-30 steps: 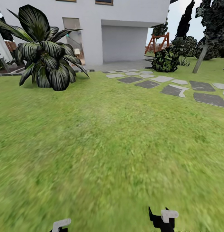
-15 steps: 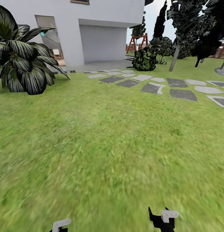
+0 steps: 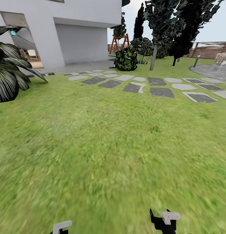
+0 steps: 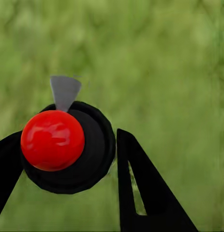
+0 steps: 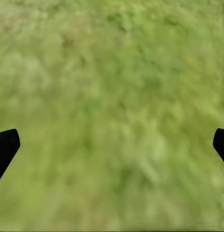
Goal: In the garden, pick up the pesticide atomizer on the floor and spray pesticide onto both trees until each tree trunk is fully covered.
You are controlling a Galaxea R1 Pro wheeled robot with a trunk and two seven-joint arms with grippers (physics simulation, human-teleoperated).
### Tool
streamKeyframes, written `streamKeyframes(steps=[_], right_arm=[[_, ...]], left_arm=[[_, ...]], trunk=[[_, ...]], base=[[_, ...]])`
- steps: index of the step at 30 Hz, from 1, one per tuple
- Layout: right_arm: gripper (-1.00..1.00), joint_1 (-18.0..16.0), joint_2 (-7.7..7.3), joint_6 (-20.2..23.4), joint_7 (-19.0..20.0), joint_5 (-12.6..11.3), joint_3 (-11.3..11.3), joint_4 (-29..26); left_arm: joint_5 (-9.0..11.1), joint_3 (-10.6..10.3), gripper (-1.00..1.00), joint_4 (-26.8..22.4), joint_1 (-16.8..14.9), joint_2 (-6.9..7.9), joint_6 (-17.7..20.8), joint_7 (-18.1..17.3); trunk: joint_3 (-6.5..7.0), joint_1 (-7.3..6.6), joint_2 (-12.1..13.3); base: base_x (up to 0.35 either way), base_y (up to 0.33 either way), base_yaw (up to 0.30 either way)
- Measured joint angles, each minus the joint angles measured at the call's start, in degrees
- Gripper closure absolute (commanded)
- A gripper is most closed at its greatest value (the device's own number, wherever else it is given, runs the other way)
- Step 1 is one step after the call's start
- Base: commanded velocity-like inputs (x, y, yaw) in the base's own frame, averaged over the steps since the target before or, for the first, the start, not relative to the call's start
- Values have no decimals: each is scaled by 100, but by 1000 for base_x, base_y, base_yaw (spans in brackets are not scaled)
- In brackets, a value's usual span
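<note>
View has swung right; left end effector clamps pesticide atomizer, right end effector spread apart.

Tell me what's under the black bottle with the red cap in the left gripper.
Blurred green grass lies below the black bottle with the red cap, held between the left gripper's black fingers. The ground directly beneath the bottle is covered by its body.

Grey stepping stones cross the grass toward a white house, beside a round bush.
</note>
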Motion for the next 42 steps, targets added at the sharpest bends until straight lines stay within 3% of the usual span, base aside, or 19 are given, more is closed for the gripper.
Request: streamKeyframes(steps=[42], right_arm=[[-100, 0, 0, 0, 0, 0, 0, 7]], left_arm=[[0, 0, 100, 3, 0, -5, 0, 0]], trunk=[[0, 0, 0]], base=[[89, -273, -300]])
